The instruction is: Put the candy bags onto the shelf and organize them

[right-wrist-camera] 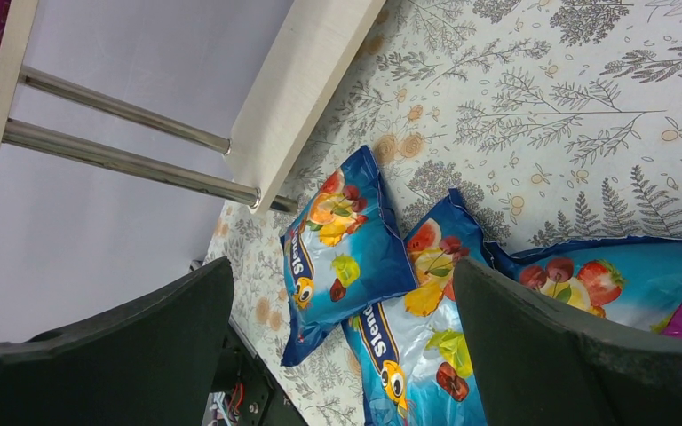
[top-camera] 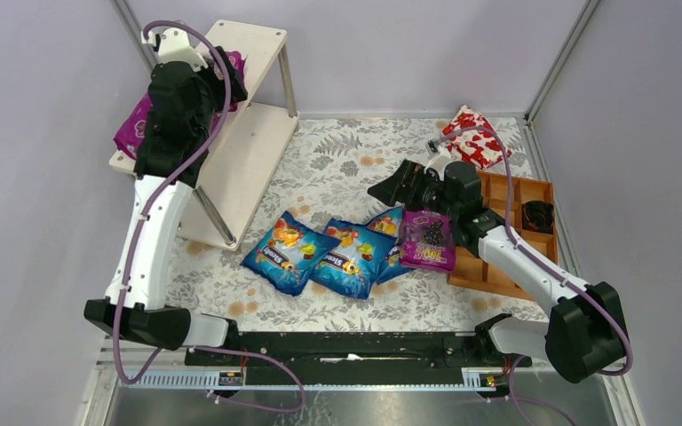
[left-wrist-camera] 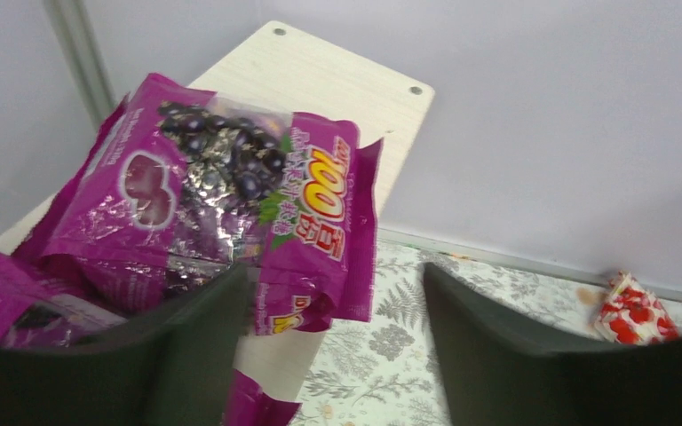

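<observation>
The shelf (top-camera: pixel 253 40) stands at the back left, and its top board (left-wrist-camera: pixel 320 75) carries a purple candy bag (left-wrist-camera: pixel 222 204). My left gripper (top-camera: pixel 229 82) (left-wrist-camera: pixel 333 275) is open just behind that bag; the bag's corner sits between the fingers, unclamped. A second purple bag (top-camera: pixel 131 126) lies on the top board too. On the table lie three blue bags (top-camera: pixel 280 253) (top-camera: pixel 351 257) (top-camera: pixel 386 226) and a purple one (top-camera: pixel 426 241). My right gripper (top-camera: pixel 382 188) (right-wrist-camera: pixel 342 266) hovers open over the blue bags (right-wrist-camera: pixel 346 240) (right-wrist-camera: pixel 426 328), holding nothing.
A red-and-white package (top-camera: pixel 477 138) lies at the back right. A brown compartment tray (top-camera: pixel 515 191) with a black object (top-camera: pixel 537 216) sits under my right arm. The shelf's metal legs (right-wrist-camera: pixel 124 160) stand left of the blue bags. Walls enclose the floral mat.
</observation>
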Motion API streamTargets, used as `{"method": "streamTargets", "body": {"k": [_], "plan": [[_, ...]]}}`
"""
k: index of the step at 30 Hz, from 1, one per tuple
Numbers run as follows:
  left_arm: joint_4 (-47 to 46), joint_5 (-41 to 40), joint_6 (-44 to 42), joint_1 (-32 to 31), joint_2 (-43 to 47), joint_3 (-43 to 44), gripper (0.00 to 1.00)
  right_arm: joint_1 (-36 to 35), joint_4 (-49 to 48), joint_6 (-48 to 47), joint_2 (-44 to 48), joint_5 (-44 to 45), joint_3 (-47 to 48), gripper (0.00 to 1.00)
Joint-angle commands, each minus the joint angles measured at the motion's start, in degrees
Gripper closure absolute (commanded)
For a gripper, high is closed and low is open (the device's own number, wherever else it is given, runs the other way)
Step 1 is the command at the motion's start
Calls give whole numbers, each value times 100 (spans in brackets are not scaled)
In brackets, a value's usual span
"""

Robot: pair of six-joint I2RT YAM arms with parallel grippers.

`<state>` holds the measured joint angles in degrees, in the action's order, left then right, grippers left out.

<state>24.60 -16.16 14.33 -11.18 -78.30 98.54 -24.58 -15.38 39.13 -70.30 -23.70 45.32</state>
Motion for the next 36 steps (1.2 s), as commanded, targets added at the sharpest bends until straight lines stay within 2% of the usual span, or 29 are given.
{"method": "streamTargets", "body": {"k": [1, 4, 8, 13, 18, 23, 28, 30, 32, 36], "plan": [[221, 1023, 229, 38, 155, 496, 12, 21, -296, 41, 84, -125, -70, 0], [550, 1134, -134, 20, -319, 1079, 13, 16, -365, 109, 40, -186, -85, 0], [926, 811, -680, 5, -1082, 1746, 26, 15, -344, 123, 63, -202, -85, 0], [761, 47, -1566, -269, -1538, 1987, 19, 16, -209, 25, 126, -100, -94, 0], [880, -626, -1761, -315, -1699, 1995, 19, 20, -280, 50, 51, -114, -102, 0], [834, -1133, -1869, -420, -1536, 1614, 36, 15, -528, 219, -97, -251, -152, 0], [685, -1565, -1913, -420, -1232, 1195, 59, 14, -610, 303, -164, -349, -160, 0], [645, -1623, -1956, -416, -1127, 1091, 66, 19, -584, 295, -140, -334, -155, 0], [617, -1706, -1967, -415, -1033, 1019, 70, 16, -567, 284, -116, -328, -142, 0], [469, -1809, -1969, -418, -807, 863, 71, 15, -528, 264, -128, -340, -105, 0]]}}
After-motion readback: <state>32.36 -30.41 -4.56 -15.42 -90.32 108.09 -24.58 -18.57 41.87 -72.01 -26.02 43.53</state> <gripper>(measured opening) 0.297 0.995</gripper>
